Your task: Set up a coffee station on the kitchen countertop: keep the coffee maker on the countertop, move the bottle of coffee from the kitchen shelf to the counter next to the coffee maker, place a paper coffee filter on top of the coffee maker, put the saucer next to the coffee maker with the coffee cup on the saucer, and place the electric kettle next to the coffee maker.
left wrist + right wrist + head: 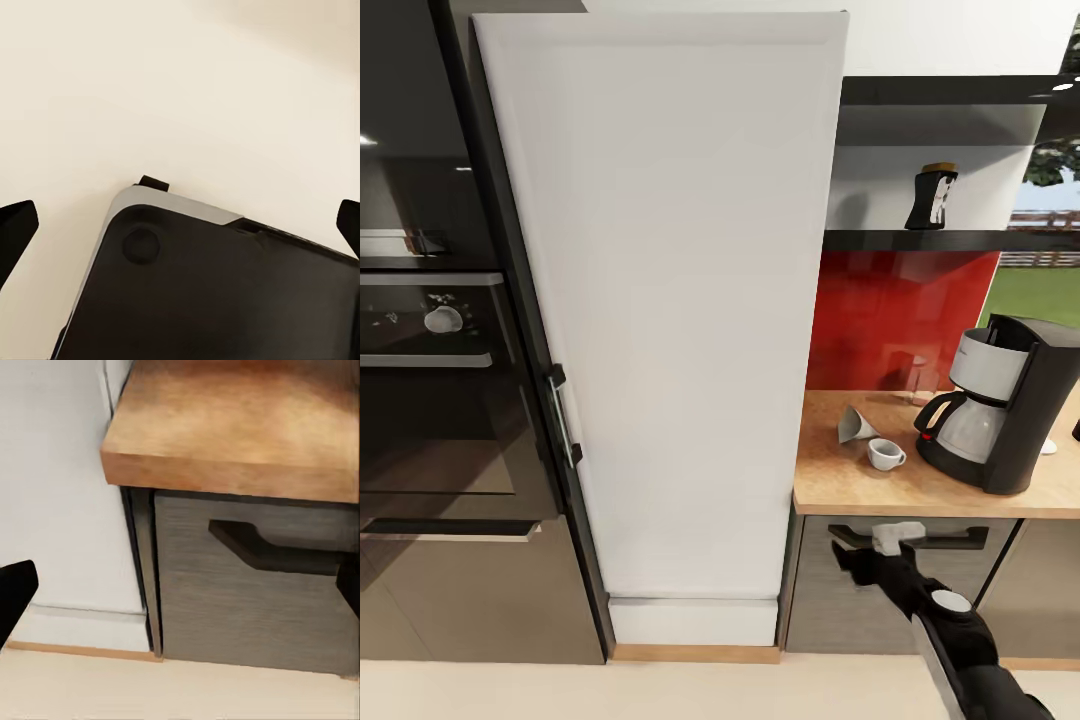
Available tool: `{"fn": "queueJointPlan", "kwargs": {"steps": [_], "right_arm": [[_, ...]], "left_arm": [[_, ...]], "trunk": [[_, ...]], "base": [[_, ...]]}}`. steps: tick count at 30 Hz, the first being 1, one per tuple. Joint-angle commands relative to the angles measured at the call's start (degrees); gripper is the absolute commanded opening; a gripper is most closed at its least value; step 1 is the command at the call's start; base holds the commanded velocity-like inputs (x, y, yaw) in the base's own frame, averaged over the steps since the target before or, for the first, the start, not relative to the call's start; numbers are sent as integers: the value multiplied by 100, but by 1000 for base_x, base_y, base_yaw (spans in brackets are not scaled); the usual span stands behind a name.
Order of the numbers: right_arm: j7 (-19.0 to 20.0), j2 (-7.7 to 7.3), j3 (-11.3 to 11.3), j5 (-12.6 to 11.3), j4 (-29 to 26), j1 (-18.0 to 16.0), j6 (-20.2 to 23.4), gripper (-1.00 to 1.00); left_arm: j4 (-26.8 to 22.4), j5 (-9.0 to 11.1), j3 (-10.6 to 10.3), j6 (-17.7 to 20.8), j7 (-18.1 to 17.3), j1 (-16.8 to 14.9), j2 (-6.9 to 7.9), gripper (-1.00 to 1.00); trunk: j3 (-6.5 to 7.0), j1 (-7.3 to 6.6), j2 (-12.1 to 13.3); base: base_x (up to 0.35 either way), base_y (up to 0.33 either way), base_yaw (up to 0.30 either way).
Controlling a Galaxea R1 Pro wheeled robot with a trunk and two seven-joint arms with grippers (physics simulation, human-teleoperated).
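A: What stands tallest?
B: A tall white cabinet door (660,300), then the wooden surface (860,485) carrying a black coffee maker (1000,405), a grey paper filter cone (855,424) and a white cup (884,454).
A: The dark coffee bottle (931,197)?
B: On the shelf (920,240).
A: Pincers?
B: Right pincer (870,548) spread below the surface; left pincer (180,225) spread too.

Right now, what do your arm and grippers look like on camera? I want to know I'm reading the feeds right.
In the head view, the right arm is mostly glossy black, with a pale grey round cap on one joint and a whitish block near the right gripper. The dark fingers appear as black wedges at the edges of the right wrist view. The left gripper's fingers look the same: plain black, with no visible markings or cables.
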Motion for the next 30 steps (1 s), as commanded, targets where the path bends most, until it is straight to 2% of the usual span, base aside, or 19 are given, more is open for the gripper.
{"fn": "queueJointPlan", "kwargs": {"steps": [1,6,7,9,11,12,13,16,17,18,21,22,23,25,30], "right_arm": [[-1,-5,-50,-4,-81,-263,337,100],[-38,-52,-411,-12,-24,-1138,1306,100],[-41,-77,-506,-20,56,-1401,1551,100],[-43,-117,-600,-26,286,-1806,1892,100],[-44,-164,-695,-30,850,-2400,2243,100],[-43,-176,-728,-31,1038,-2556,2300,100],[-30,-209,-805,-35,1458,-2860,2380,100],[-5,-339,-932,-98,2391,-3427,2426,100],[-3,-420,-968,-176,2913,-3711,2416,100],[-33,-536,-1003,-303,3965,-4235,2307,100],[-162,-605,-1020,-370,5266,-4951,2131,100],[-443,-625,-1025,-387,6091,-5413,2076,100],[-660,-656,-1026,-409,6430,-5605,2061,100],[-835,-720,-1026,-430,6612,-5706,2067,100],[-1094,-760,-1034,-441,6669,-5736,2109,100]], "left_arm": [[-9,0,-1,-8,15,1,0,100],[-9,-11,-8,-6,6,1,10,100],[-9,-16,-18,-9,3,2,12,100],[-9,-25,-43,-12,-3,2,11,100],[-9,-40,-80,-14,-8,1,10,100],[-9,-46,-86,-17,-8,1,11,100],[-9,-58,-95,-40,-10,1,14,100],[-9,-50,-96,-91,-14,1,32,100],[-9,-42,-93,-105,-21,1,42,100],[-9,-38,-87,-121,-31,1,49,100],[-2,-43,-85,-133,-33,1,43,100],[-1,-53,-87,-136,-36,2,36,100],[0,-58,-90,-137,-37,2,38,100],[35,-65,-96,-134,-38,1,34,100],[112,-70,-101,-130,-38,1,37,100]], "trunk": [[-8,1,-6],[-8,1,-6],[-8,1,-6],[-8,1,-6],[-8,1,-6],[-8,1,-6],[-8,1,-6],[-8,1,-6],[-8,1,-6],[-8,1,-6],[-8,1,-6],[-8,1,-6],[-8,1,-6],[-8,1,-6],[-8,1,-6]], "base": [[0,0,0],[0,0,0],[0,0,0],[0,0,0],[0,0,0],[0,0,0],[0,0,0],[0,0,0],[0,0,0],[0,0,0],[0,0,0],[0,0,0],[0,0,0],[0,0,0],[16,0,0]]}}
